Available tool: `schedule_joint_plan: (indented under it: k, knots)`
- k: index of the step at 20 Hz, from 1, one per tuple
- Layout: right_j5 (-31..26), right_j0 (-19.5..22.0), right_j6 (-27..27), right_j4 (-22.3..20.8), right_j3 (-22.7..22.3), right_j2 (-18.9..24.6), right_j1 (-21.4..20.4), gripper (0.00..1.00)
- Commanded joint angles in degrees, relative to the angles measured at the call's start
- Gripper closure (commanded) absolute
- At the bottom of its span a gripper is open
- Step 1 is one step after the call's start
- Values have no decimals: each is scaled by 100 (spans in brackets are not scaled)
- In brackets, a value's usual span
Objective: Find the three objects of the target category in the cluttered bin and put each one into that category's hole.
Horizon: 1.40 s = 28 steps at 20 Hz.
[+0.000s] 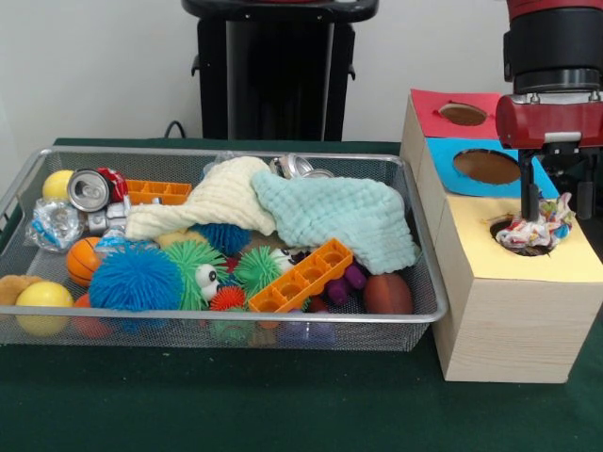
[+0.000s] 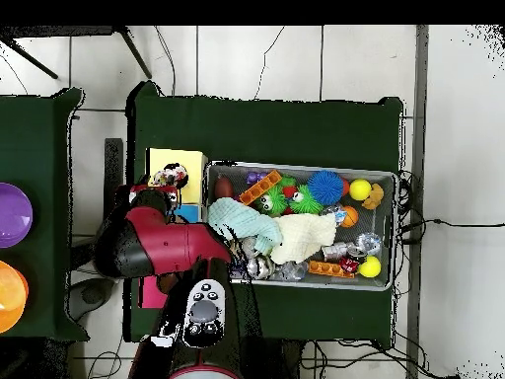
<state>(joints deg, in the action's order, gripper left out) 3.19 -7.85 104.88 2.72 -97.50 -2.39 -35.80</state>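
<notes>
A rope toy (image 1: 534, 231), bunched with no clear long axis, is seen in the yellow hole (image 1: 524, 237) of the wooden box (image 1: 509, 311), at 3 o'clock from the bin (image 1: 236, 330). It is flanked by the gripper (image 1: 556, 212), fingers parted; it is not gripped. Balls, cans, blocks and two cloths (image 1: 339, 212) are held in the bin.

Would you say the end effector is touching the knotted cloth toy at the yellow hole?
Touching. In the front view, the end effector has fingers on both sides of the knotted cloth toy, which sits in the yellow hole with no visible gap.
</notes>
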Motion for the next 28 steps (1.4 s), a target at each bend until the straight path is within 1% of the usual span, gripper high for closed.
schedule_joint_plan:
  k: [1, 3, 4, 6, 9, 10, 11, 12, 13, 14, 16, 20, 23, 26, 28]
  knots:
    - [-31, 109, 909, 66, 32, 243, 169, 0]
    - [-33, 97, 902, 61, 32, 225, 169, 0]
    - [74, 30, 951, 99, 45, 128, 182, 0]
    - [-85, -121, 942, 188, 48, -172, 109, 0]
    - [-442, -250, 876, 242, 91, -484, 14, 0]
    - [-663, -403, 832, 280, 171, -765, 29, 0]
    - [-793, -462, 807, 280, 193, -888, 12, 0]
    - [-1066, -647, 770, 295, 281, -1215, 42, 0]
    - [-1159, -697, 758, 285, 301, -1316, 22, 0]
    - [-1342, -823, 746, 285, 372, -1525, 37, 0]
    - [-1566, -969, 755, 266, 467, -1740, 62, 0]
    - [-1689, -1158, 885, 260, 599, -1923, 174, 0]
    - [-1602, -1196, 983, 262, 640, -1890, 261, 0]
    - [-1375, -1168, 1073, 304, 640, -1697, 351, 0]
    - [-1331, -1246, 1131, 348, 701, -1749, 427, 0]
